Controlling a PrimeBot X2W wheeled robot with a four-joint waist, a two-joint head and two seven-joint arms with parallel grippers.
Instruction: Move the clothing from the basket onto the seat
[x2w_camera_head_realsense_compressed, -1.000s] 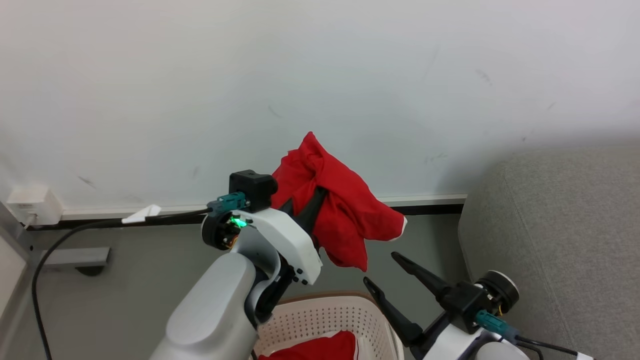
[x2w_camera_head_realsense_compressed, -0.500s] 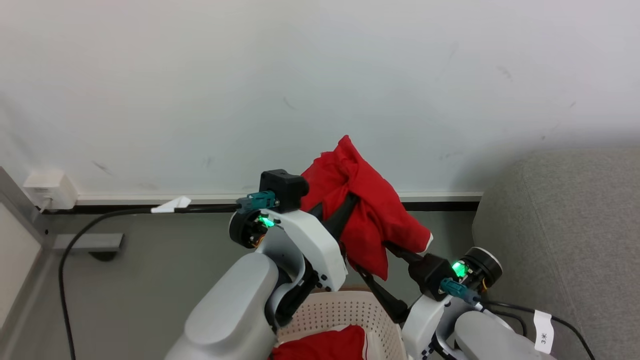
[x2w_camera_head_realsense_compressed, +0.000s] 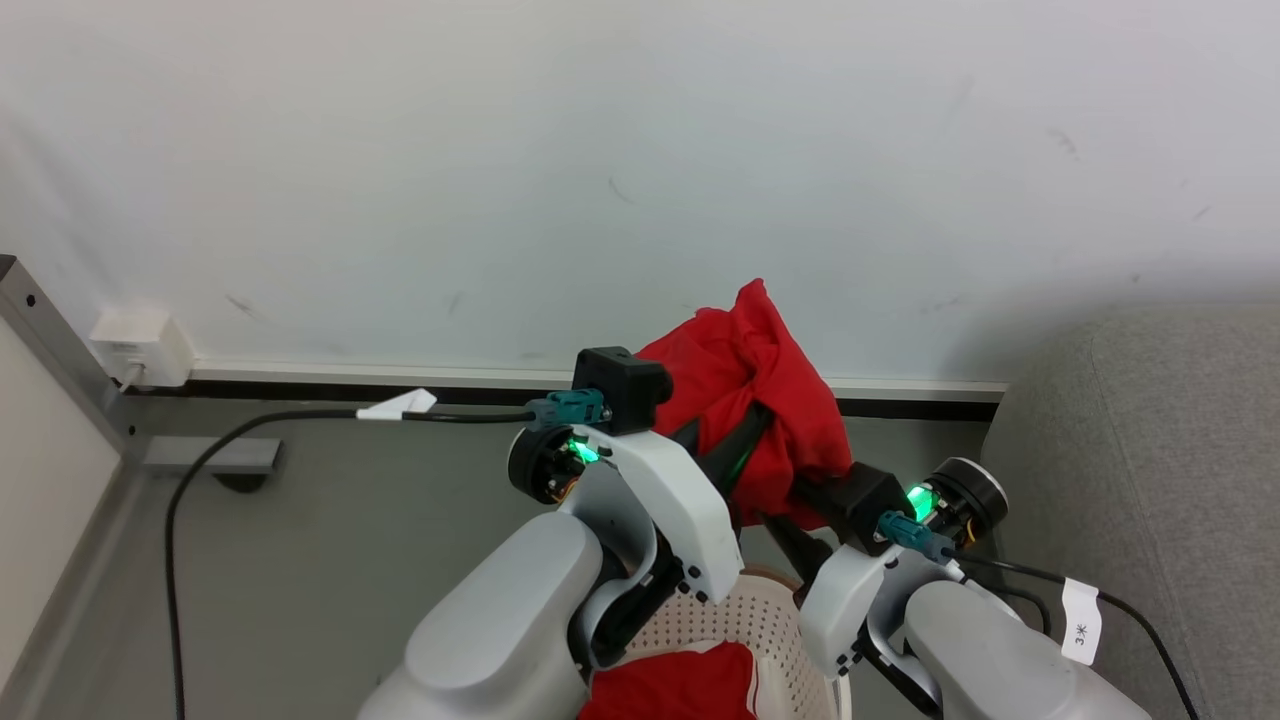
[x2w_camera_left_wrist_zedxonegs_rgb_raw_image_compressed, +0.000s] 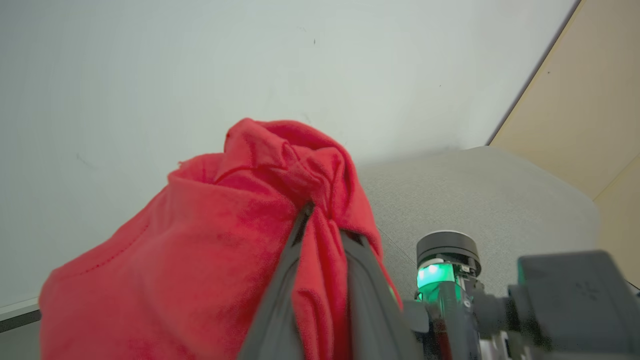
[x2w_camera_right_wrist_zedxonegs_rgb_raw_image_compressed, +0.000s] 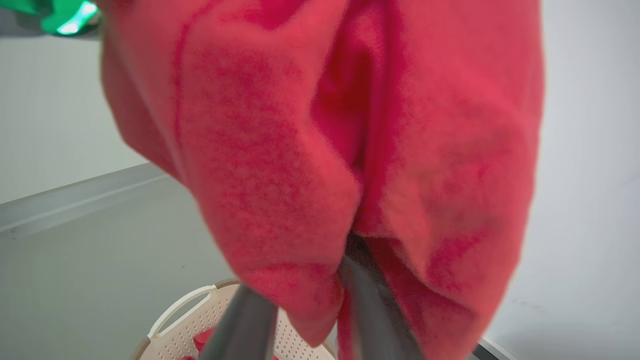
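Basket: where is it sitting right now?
Head view: the basket sits on the floor at bottom centre, below the lifted red garment, with more red clothing inside it and the grey sofa to its right.

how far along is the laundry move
Done: no garment lies on the visible part of the seat. In hand: one red garment held above the basket, left gripper shut on it, right gripper astride its lower folds. Remaining: more red clothing in the basket.

Two red garments (x2w_camera_head_realsense_compressed: 780, 400) (x2w_camera_head_realsense_compressed: 680, 690), one basket (x2w_camera_head_realsense_compressed: 770, 630), one sofa (x2w_camera_head_realsense_compressed: 1150, 450), one cable (x2w_camera_head_realsense_compressed: 480, 416), two hands (x2w_camera_left_wrist_zedxonegs_rgb_raw_image_compressed: 325, 235) (x2w_camera_right_wrist_zedxonegs_rgb_raw_image_compressed: 305, 270).
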